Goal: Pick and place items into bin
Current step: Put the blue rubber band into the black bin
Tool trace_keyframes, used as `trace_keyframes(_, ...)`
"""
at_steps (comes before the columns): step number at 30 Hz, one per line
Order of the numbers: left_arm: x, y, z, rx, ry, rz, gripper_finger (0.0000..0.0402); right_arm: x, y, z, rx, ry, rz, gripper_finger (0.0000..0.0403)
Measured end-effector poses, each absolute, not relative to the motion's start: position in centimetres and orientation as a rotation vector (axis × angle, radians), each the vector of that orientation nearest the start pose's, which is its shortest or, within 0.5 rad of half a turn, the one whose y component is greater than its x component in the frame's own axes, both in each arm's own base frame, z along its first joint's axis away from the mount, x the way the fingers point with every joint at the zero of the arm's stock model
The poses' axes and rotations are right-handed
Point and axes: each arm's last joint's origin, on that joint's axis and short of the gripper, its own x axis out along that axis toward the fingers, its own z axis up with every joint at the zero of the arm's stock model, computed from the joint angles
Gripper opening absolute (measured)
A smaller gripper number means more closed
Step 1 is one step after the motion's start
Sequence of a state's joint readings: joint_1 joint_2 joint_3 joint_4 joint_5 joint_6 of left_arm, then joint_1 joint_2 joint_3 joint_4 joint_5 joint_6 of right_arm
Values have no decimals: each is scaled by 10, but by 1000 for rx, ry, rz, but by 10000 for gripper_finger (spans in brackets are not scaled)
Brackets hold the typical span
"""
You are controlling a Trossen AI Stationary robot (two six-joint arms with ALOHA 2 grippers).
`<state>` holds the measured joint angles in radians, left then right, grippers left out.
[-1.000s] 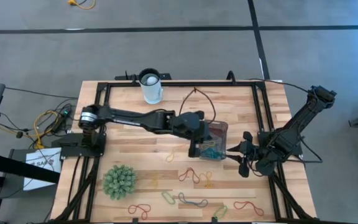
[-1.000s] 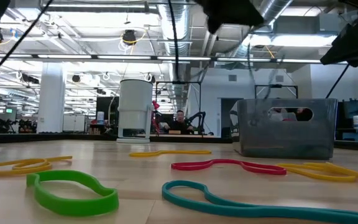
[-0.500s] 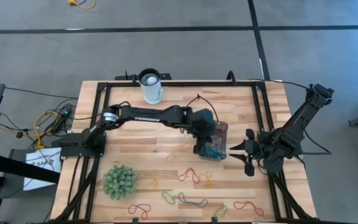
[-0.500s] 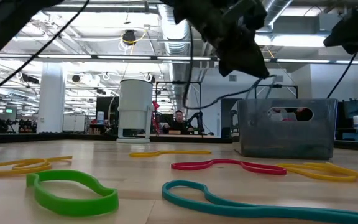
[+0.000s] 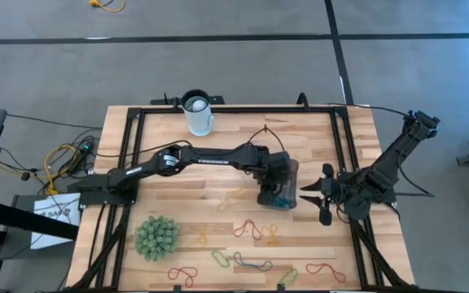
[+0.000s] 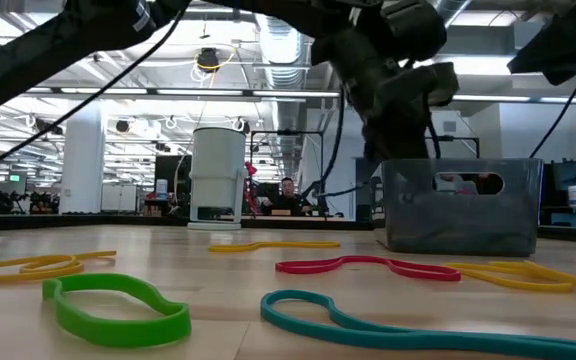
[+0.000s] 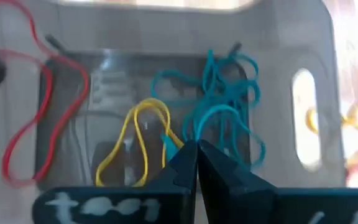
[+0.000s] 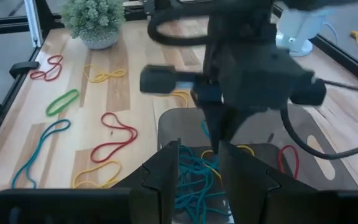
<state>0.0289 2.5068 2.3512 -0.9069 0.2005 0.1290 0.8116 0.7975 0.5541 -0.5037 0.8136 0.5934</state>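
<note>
Bin: grey-tinted clear container sits right of centre in the high view, on the wooden table; in the low view it stands at the right.
Bin contents: teal loops, a yellow loop and a red loop lie on its floor in the left wrist view; the red one climbs over the wall.
Left gripper: reaches from the left of the high view and hangs over the bin's near-left part, pointing down; its fingers are pressed together, tips meeting right above the yellow and teal loops. Whether anything is pinched between them I cannot tell.
Right gripper: sits just right of the bin in the high view, pointing at it; its fingers stand apart with nothing between them.
Loose loops, front of table: red loop and a yellow one lie below the bin in the high view; green loop and a teal one lie lower, with red loops at lower centre and lower right.
Loose loops, low view: green loop at lower left, teal across the bottom, red in the middle, yellow at left and right.
Green spiky ball: lower left of the high view, well apart from the bin.
White cup: top centre of the table in the high view.
Room behind: a person is seated far off in the low view.
</note>
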Motion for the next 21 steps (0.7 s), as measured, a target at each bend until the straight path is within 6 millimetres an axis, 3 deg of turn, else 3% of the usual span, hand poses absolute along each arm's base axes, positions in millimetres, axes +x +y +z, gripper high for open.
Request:
trace_keyframes(11,531,-18,197,49,1039,-289,0,120,95,231,47,492,-158,109)
trace_keyframes(16,537,-18,175,25,1062,-268,0,120,95,231,54,492,-159,109)
trace_keyframes(21,537,-15,173,27,1069,-237,7,119,95,231,55,493,-158,109)
